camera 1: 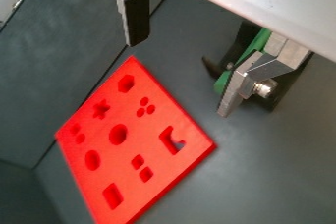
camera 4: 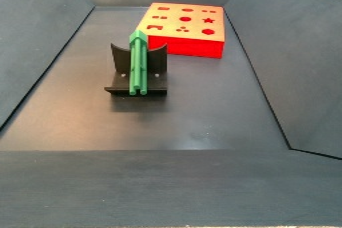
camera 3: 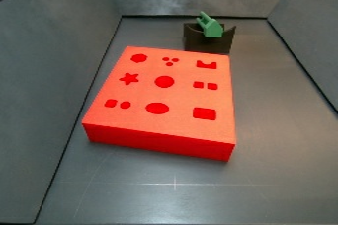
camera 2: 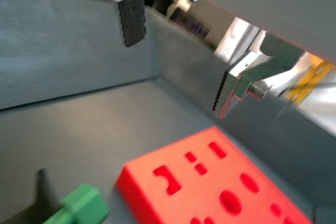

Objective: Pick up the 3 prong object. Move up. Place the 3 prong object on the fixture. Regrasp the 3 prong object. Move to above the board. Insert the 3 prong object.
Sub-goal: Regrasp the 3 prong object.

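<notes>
3 prong object [camera 4: 136, 62], green, sits in the fixture [camera 4: 156, 72], resting in its recess; the fixture stands on the floor just beside the board [camera 3: 165, 96], not touching it as far as a side view shows. Board cutouts are all empty. Gripper [camera 1: 191, 51] is out of both side views; in both wrist views it hangs high above the floor, fingers [camera 1: 136, 17] spread wide, nothing between them. Judged step: placement done, regrasp pending. Next move calls for descending over the fixture, straddling the piece, then closing.
</notes>
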Tool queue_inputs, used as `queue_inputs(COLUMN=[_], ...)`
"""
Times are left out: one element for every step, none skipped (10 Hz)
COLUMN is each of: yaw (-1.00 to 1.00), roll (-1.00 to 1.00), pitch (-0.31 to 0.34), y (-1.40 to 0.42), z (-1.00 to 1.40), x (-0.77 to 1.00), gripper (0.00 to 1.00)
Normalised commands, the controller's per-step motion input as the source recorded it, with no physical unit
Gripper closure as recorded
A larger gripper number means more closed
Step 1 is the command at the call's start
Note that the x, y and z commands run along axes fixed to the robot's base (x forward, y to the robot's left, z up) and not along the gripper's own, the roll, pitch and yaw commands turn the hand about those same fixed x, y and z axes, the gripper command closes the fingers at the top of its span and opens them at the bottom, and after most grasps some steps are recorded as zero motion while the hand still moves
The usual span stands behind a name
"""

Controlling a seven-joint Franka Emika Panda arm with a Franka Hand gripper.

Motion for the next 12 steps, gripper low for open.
queue_inputs(yaw=[0.03,0.03,0.03,0.03,0.03,0.03,0.03,0.03,0.04,0.04,0.04,0.04], roll=[1.0,1.0,1.0,1.0,1.0,1.0,1.0,1.0,1.0,1.0,1.0,1.0], pitch=[0.042,0.038,0.036,0.032,0.031,0.028,0.027,0.028,0.035,0.042,0.049,0.058], y=[-0.03,-0.03,-0.02,-0.02,-0.02,-0.02,-0.02,-0.02,-0.02,-0.02,-0.02,-0.02], z=[0.02,0.01,0.01,0.01,0.01,0.01,0.0,0.01,0.0,0.01,0.0,0.0], x=[-0.02,-0.02,-0.02,-0.01,-0.01,0.0,0.01,0.01,0.01,0.02,0.03,0.04], gripper=[0.0,0.0,0.0,0.0,0.0,0.0,0.0,0.0,0.0,0.0,0.0,0.0])
